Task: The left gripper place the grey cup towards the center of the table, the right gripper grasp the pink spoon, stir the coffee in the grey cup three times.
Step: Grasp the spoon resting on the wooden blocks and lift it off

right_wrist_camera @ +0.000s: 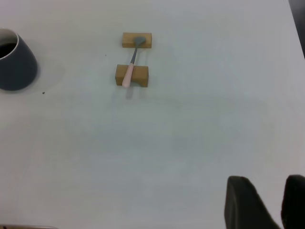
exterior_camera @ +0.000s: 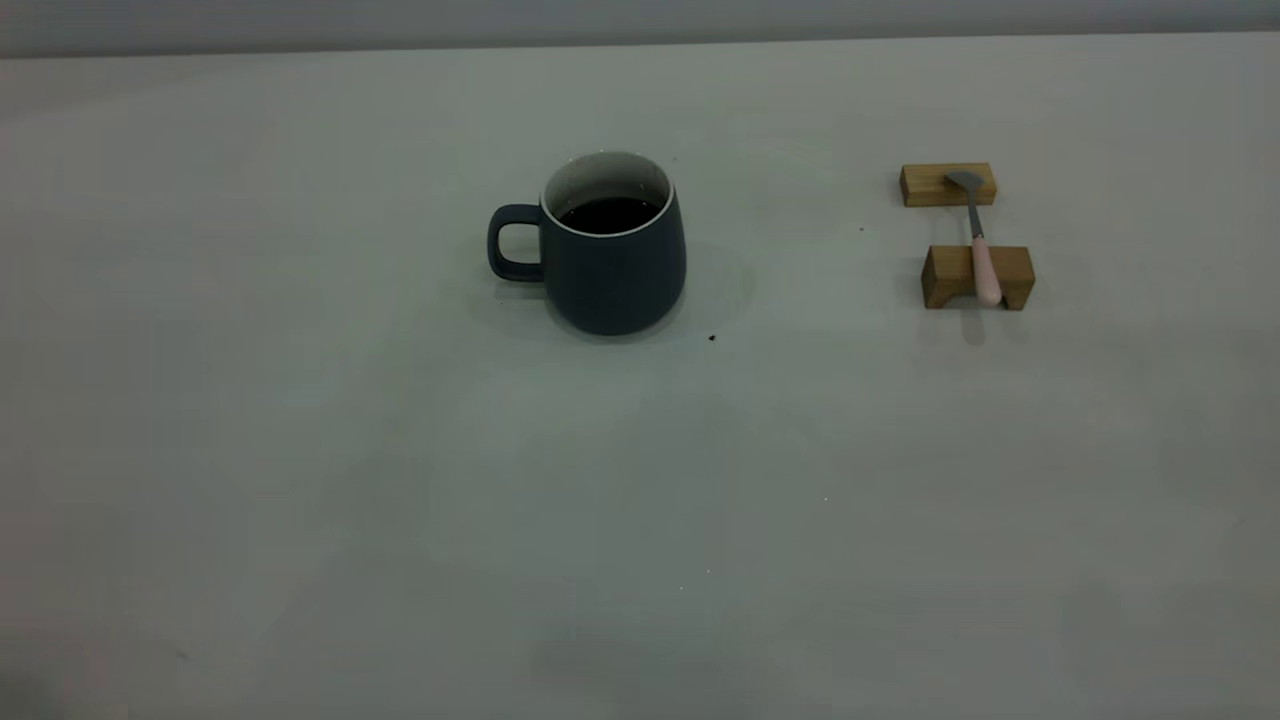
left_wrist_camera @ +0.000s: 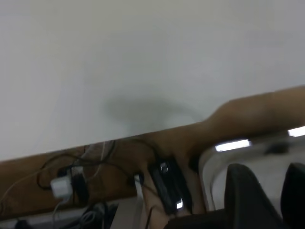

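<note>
The left pincer [left_wrist_camera: 267,191] hangs by the table [exterior_camera: 300,450] edge, the right pincer [right_wrist_camera: 264,202] over bare table; both are partly open. The grey cup [exterior_camera: 610,265] of coffee [exterior_camera: 610,214] stands mid-table. Rightward, the pink spoon [exterior_camera: 980,250] bridges 2 wooden blocks [exterior_camera: 975,277].

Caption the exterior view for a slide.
Grey cup of coffee beside a pink spoon resting across two wooden blocks.
</note>
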Action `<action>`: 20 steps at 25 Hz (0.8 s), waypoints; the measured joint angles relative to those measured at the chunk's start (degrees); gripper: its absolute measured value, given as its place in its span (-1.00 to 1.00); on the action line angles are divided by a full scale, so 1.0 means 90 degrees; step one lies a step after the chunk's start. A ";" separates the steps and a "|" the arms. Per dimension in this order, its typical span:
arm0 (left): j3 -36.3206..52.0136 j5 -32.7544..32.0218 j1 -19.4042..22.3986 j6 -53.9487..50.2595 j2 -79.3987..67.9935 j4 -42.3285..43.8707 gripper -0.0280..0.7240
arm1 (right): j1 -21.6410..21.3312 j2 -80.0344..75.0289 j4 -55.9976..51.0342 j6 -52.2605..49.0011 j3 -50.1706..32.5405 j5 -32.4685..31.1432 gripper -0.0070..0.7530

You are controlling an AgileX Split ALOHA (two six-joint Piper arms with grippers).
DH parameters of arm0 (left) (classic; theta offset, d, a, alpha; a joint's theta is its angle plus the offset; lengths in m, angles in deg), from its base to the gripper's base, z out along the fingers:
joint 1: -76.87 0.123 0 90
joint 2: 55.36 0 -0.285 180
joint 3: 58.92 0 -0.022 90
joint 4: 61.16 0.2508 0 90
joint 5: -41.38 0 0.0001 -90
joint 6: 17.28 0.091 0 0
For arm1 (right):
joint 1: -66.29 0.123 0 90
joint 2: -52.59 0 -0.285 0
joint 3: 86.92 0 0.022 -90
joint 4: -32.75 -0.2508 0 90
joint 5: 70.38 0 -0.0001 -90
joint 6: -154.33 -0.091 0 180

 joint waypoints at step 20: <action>0.1233 0.0160 0.0851 0.0026 0.4215 -0.0217 -0.23 | 0.0000 0.0000 0.0000 0.0000 0.0000 0.0000 -0.36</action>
